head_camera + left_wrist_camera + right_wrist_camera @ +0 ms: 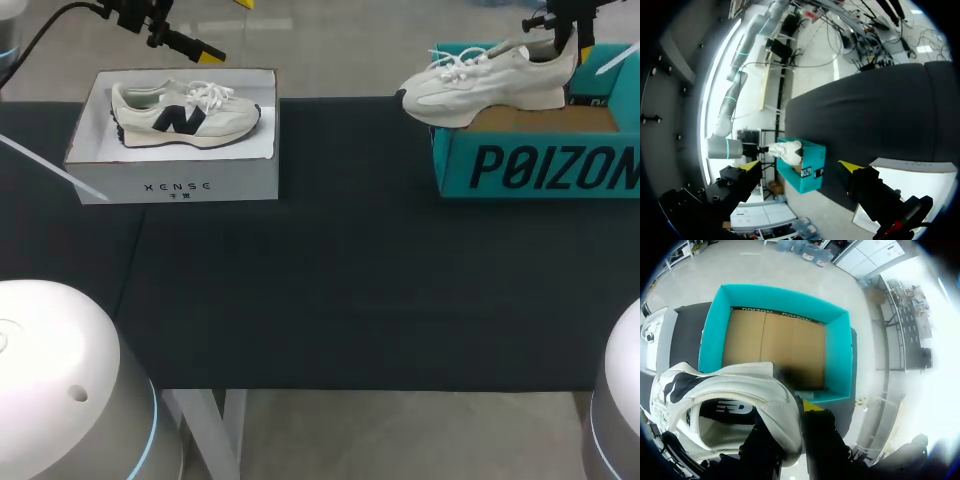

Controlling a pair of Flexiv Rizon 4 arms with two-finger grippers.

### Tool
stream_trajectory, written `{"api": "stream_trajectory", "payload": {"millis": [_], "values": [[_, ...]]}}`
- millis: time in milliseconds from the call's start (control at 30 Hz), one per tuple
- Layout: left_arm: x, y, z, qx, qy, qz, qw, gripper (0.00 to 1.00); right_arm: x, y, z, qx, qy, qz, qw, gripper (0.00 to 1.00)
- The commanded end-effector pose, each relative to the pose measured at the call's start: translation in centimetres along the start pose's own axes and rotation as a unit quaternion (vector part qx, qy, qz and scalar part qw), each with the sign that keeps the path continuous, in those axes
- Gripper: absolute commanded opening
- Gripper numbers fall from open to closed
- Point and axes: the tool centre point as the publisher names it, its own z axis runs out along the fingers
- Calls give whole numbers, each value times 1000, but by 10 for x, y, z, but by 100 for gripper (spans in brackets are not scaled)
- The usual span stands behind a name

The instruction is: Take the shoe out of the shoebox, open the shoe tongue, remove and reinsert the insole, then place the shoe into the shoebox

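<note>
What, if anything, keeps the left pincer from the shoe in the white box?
Likely nothing, so yes, reachable: the white box has no lid, the shoe lies uncovered, and the open left pincer hangs nearby.

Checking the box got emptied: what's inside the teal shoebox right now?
Only its bare brown cardboard floor shows. The white shoe, held above by the right claw, covers part.

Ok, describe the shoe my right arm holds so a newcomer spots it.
Look to the far right corner of the dark table, where the teal shoebox stands. The shoe hangs above it, heel pinched in the right gripper, toe jutting past the box. Unlike the other shoe, lying in the white box at far left, it is airborne.
</note>
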Motion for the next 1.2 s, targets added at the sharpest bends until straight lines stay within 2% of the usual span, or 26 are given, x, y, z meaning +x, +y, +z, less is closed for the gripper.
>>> {"api": "stream_trajectory", "payload": {"millis": [33,133,200,433,667,933,1000,1033,1200], "values": [[0,0,0,0,2,0,1000,100,-1,2,-1,2,1,0,1000,0],[0,0,0,0,2,0,1000,100,-1,2,-1,2,1,0,1000,0],[0,0,0,0,2,0,1000,100,-7,6,7,7,-19,10,1000,0],[0,0,0,0,2,0,1000,100,-62,21,15,0,-38,57,998,0],[0,0,0,0,2,0,1000,100,-92,38,26,-18,-79,80,994,0],[0,0,0,0,2,0,1000,100,-101,44,65,-10,-93,80,992,0],[0,0,0,0,2,0,1000,100,-105,44,76,-1,-81,86,993,0],[0,0,0,0,2,0,1000,100,-106,43,79,-11,-71,92,993,0],[0,0,0,0,2,0,1000,100,-112,45,97,-5,-75,98,992,0]]}}
